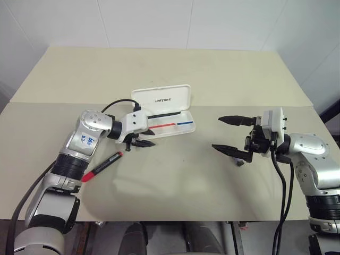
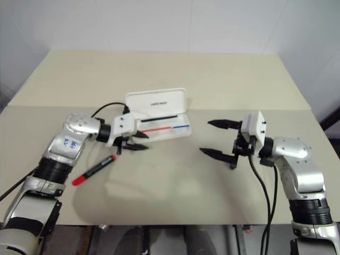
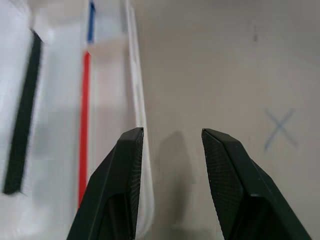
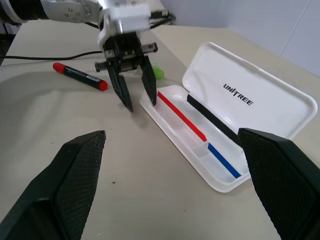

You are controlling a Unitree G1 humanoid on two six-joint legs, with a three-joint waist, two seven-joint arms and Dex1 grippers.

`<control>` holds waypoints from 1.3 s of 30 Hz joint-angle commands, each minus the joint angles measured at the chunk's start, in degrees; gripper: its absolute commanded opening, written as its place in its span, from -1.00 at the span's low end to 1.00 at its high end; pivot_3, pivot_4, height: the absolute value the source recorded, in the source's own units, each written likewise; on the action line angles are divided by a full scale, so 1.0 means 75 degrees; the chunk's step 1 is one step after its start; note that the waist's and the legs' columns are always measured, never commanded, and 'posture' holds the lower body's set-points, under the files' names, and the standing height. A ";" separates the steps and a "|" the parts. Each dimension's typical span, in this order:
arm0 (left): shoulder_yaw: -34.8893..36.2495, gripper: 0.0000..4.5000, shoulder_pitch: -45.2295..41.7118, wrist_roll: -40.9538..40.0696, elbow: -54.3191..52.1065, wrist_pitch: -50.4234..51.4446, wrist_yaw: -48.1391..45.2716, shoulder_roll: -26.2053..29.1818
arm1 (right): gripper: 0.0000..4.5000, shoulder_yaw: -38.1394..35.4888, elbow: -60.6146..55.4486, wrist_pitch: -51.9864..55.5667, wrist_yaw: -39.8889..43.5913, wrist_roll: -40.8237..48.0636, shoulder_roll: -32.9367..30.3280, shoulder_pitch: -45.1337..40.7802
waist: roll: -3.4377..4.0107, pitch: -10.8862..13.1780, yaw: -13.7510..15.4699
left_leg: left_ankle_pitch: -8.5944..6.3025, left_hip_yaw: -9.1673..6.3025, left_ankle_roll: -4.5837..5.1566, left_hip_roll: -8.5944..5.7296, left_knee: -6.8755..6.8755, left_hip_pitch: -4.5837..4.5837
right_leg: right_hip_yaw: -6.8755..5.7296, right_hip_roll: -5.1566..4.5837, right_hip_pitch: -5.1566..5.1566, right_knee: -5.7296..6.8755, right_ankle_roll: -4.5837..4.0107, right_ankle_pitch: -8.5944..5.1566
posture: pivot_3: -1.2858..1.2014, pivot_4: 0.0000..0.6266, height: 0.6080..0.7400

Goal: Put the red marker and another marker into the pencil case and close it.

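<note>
One white pencil case (image 1: 164,112) is seen lying open on the tan table (image 1: 175,180), its lid raised and its tray showing a red and blue stripe; no marker is seen inside. One red marker (image 1: 102,166) lies on the table near the left arm, well apart from the case. A lime-green end of one other marker (image 4: 158,71) is glimpsed just behind the left gripper (image 4: 134,95), beside the case's end. The left gripper is held partly parted and grasps nothing, its tips straddling the tray's near rim. The right gripper (image 1: 229,135) is spread wide and empty, well apart from the case. From here, the light case could be shoved or tipped if the rim is caught by a fingertip, and the green marker could be knocked away unnoticed.
</note>
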 commanded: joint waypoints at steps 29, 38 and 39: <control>-0.1044 -0.41 -0.0330 0.1849 0.1661 -0.1414 0.0427 0.0373 | 1.00 -0.0117 -0.0001 -0.0134 0.0178 0.0087 -0.0057 -0.0304 | 0.0001 -0.0001 -0.0015 | -0.0005 0.0004 0.0003 0.0000 0.0003 0.0012 | 0.0003 -0.0001 0.0014 -0.0010 -0.0001 0.0000 | 0.03 -0.52 1.00; -0.1019 -0.99 -0.0433 0.1698 0.1652 -0.1613 0.0438 0.0299 | 1.00 -0.0152 0.0110 -0.0133 0.0326 0.0071 -0.0161 -0.0464 | 0.0001 -0.0001 -0.0043 | 0.0019 0.0015 0.0037 0.0000 0.0006 0.0044 | 0.0017 -0.0003 0.0040 -0.0023 -0.0084 -0.0014 | 0.03 -0.52 1.00; -0.0997 -0.99 -0.0386 0.1667 0.1436 -0.1707 0.0421 0.0334 | 1.00 -0.0156 0.0124 -0.0134 0.0338 0.0067 -0.0170 -0.0477 | 0.0001 -0.0001 -0.0043 | 0.0021 0.0017 0.0040 0.0000 0.0005 0.0043 | 0.0019 -0.0003 0.0040 -0.0029 -0.0088 -0.0013 | 0.03 -0.52 1.00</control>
